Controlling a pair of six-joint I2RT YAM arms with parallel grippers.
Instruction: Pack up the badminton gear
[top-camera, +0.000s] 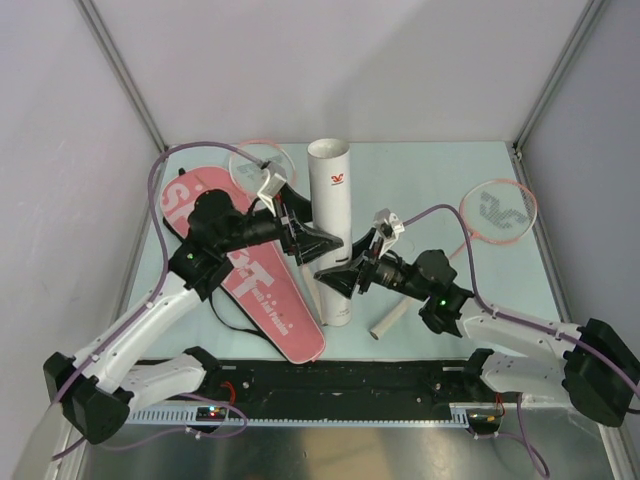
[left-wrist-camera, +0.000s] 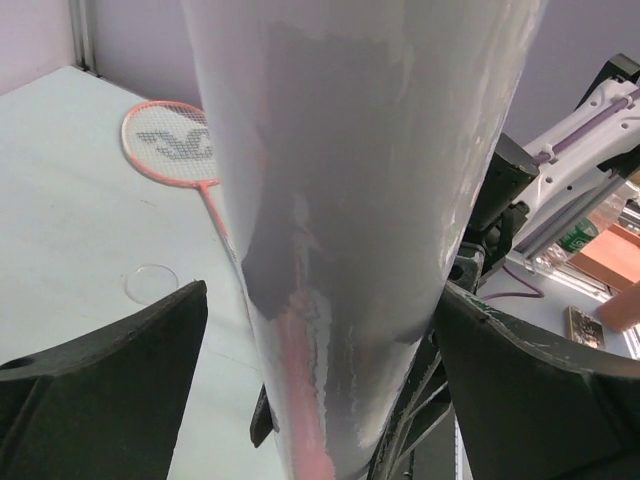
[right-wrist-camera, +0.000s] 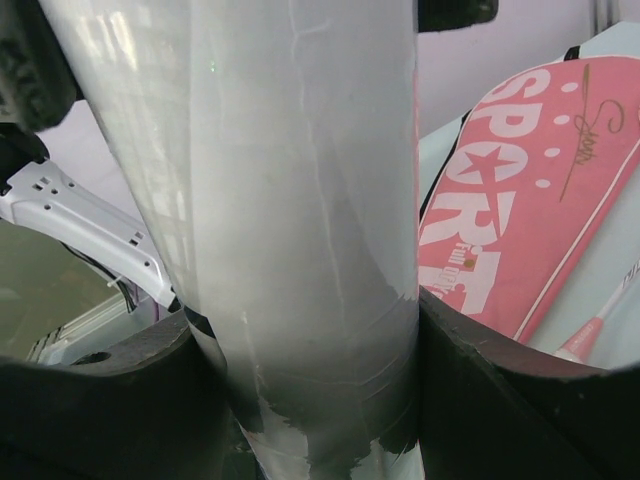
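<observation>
Mostly tube (right-wrist-camera: 290, 200) across L+R wrist views

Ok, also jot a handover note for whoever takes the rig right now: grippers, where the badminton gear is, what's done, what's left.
Left gripper: open, jaws either side of the white tube, not clamping it.
Right gripper: shut on the tube, nearer its near end.
Pink bag: flat on the table, left side.
One racket lies far right; second racket shows its head by the bag's far end.
Shuttlecocks: not in view.
Done: nothing visibly packed. Left: rackets and tube into the bag.
</observation>
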